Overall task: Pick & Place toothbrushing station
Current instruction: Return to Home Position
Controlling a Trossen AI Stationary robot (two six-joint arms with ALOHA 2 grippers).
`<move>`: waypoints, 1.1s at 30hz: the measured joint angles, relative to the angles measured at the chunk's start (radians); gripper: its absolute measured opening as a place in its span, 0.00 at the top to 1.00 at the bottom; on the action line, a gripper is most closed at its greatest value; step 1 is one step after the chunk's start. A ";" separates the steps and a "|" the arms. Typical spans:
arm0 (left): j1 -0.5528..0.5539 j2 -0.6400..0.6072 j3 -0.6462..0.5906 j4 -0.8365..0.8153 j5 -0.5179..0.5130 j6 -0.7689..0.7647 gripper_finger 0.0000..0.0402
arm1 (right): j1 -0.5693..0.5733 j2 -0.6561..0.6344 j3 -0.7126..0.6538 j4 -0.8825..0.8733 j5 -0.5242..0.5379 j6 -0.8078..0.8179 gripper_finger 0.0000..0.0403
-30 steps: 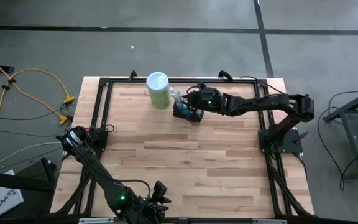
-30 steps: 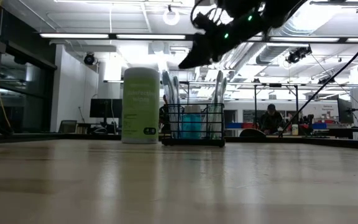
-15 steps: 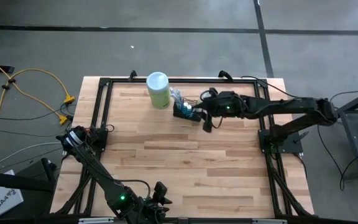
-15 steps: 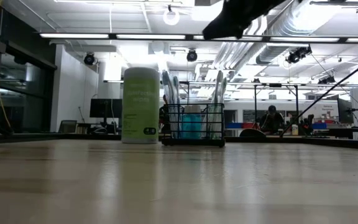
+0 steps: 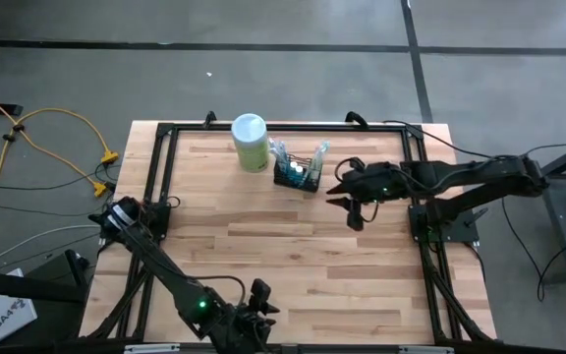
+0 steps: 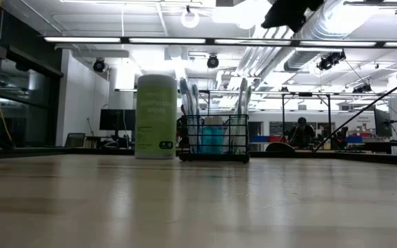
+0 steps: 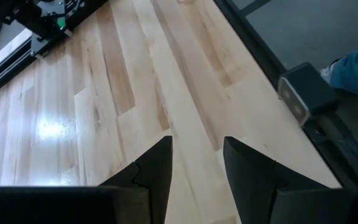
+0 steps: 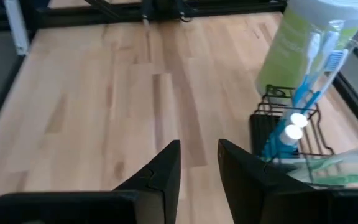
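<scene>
A pale green canister (image 5: 250, 143) with a white lid stands upright near the table's far edge, left of its middle. The table (image 5: 263, 246) is pale wooden planks, with a black metal frame (image 5: 381, 125) running along its edges. Off the table's left edge, a yellow cable (image 5: 106, 154) loops over the grey floor. Beyond the far edge, a person (image 6: 300, 131) shows deep in the room.

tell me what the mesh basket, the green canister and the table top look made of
Mesh basket: looks like thin metal wire with a matte black coating; its open grid lets you see through. Green canister: probably plastic, with a pale green printed wrap and a smooth white lid, though that is not certain. Table top: light wood planks with visible grain and a slight sheen from reflections.
</scene>
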 joint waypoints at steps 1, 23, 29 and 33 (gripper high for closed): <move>0.004 0.000 0.000 0.003 0.000 0.000 0.66 | 0.012 -0.007 0.000 0.000 0.001 0.011 0.75; 0.122 -0.061 -0.001 -0.135 0.003 -0.132 0.66 | 0.170 -0.208 -0.034 -0.235 0.066 0.225 0.75; 0.189 -0.068 -0.001 -0.176 -0.018 -0.103 0.66 | 0.231 -0.373 -0.162 -0.175 0.120 0.287 0.75; 0.279 -0.068 -0.003 -0.168 0.020 -0.080 0.66 | 0.276 -0.492 -0.248 -0.121 0.125 0.313 0.75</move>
